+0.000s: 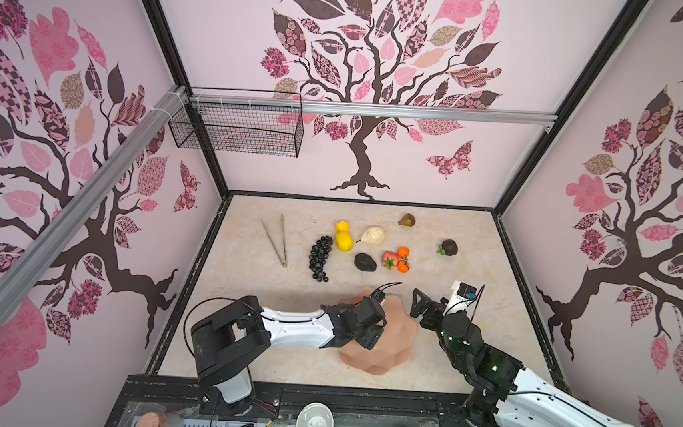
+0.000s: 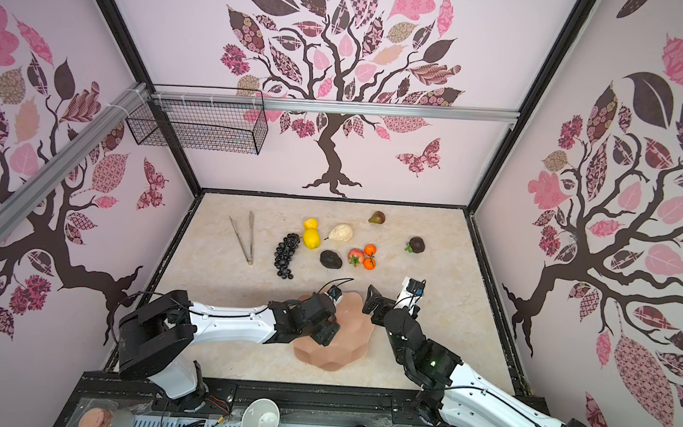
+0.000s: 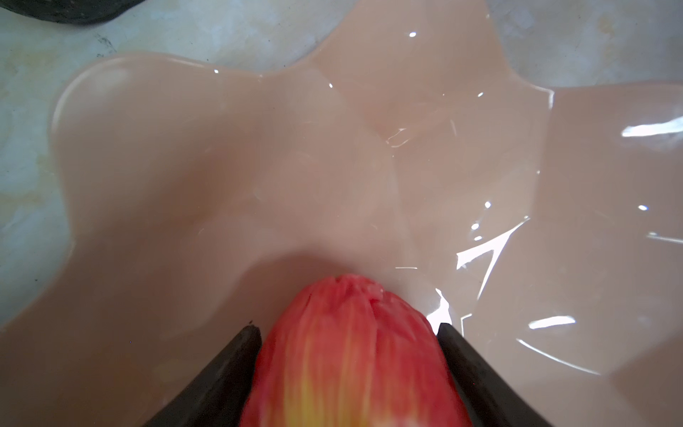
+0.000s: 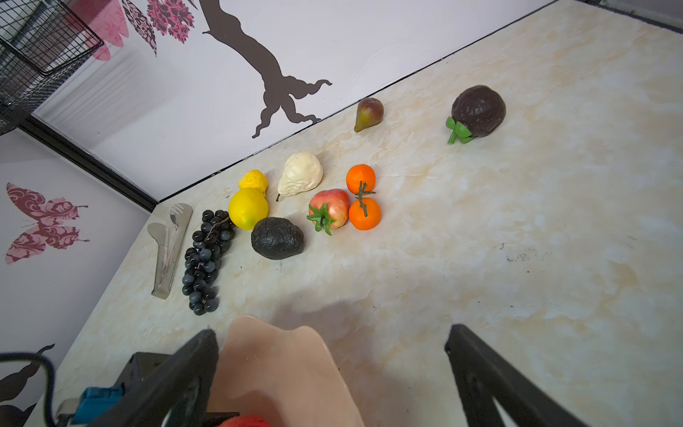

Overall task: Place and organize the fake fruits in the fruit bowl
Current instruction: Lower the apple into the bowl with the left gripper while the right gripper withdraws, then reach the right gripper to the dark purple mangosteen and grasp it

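Note:
My left gripper point(image 3: 349, 329) is opening around a red apple point(image 3: 351, 355) with yellow streaks, low over the glossy peach-pink fruit bowl point(image 3: 221, 166). In both top views this gripper point(image 1: 370, 335) point(image 2: 324, 332) hangs over the bowl point(image 1: 398, 340) point(image 2: 353, 336) and hides the apple. My right gripper point(image 4: 330, 331) point(image 1: 420, 306) stands open and empty at the bowl's far right rim point(image 4: 281, 369). On the table behind lie the grapes point(image 1: 319, 256), lemon point(image 1: 344, 240), cream pear point(image 1: 372, 235), avocado point(image 1: 365, 262), oranges point(image 1: 403, 259), a pink-red fruit point(image 1: 389, 259), mangosteen point(image 1: 449, 246) and a brownish pear point(image 1: 407, 219).
Thin tongs point(image 1: 277, 238) lie left of the grapes. A wire basket point(image 1: 238, 127) hangs on the back rail. A white cup point(image 1: 314, 423) stands on the front rail. Walls close the table on three sides.

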### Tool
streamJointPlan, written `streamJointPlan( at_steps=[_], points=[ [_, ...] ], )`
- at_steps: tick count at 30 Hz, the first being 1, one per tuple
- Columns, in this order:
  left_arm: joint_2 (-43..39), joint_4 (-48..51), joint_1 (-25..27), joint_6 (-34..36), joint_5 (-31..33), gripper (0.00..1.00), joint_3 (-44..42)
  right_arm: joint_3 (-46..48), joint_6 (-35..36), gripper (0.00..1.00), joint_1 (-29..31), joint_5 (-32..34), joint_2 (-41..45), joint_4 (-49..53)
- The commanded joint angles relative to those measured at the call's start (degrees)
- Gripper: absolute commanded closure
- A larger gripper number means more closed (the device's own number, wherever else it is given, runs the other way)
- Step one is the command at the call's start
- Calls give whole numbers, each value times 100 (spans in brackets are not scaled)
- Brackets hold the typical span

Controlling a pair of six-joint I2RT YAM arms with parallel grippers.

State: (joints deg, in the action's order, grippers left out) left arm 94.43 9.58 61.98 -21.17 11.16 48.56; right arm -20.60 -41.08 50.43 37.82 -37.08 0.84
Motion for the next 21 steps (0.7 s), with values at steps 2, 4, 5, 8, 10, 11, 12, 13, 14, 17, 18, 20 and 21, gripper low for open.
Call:
streamJointPlan(
  at_steps=[2,4,5,8,10,11,12,13,14,17,18,20,21],
  points=[
    [-258,-171,31,-36,62,21,-171,-338,144,0,-60,45,-57,8],
    [-278,-173,26,-28,62,20,-162,-407,162,0,-108,33,-134,68],
    [-283,-168,34,-23,70,20,-154,-434,162,0,-133,9,-178,106],
    [-322,-184,33,-19,62,19,-162,-489,179,0,-191,-114,-287,109],
    [-361,-169,34,-2,71,16,-146,-511,188,0,-216,-176,-341,92],
    [-387,-164,33,-2,71,14,-149,-528,196,0,-234,-211,-366,92],
    [-405,-141,33,-14,79,11,-141,-548,224,0,-251,-243,-395,92],
    [-441,-94,34,-34,92,8,-104,-571,268,0,-268,-279,-428,83],
    [-490,-49,29,-53,97,2,-77,-598,302,0,-315,-346,-468,87],
    [-743,100,34,-105,95,2,0,-760,369,0,-1065,-1404,-623,156],
    [-866,129,34,-123,104,2,14,-837,313,0,-1491,-1936,-696,243],
    [-1151,164,34,-116,102,2,16,-963,215,0,-2338,-2756,-862,410],
    [-1316,183,27,-92,140,2,5,-1020,221,0,-2708,-3069,-953,442]
  ],
)
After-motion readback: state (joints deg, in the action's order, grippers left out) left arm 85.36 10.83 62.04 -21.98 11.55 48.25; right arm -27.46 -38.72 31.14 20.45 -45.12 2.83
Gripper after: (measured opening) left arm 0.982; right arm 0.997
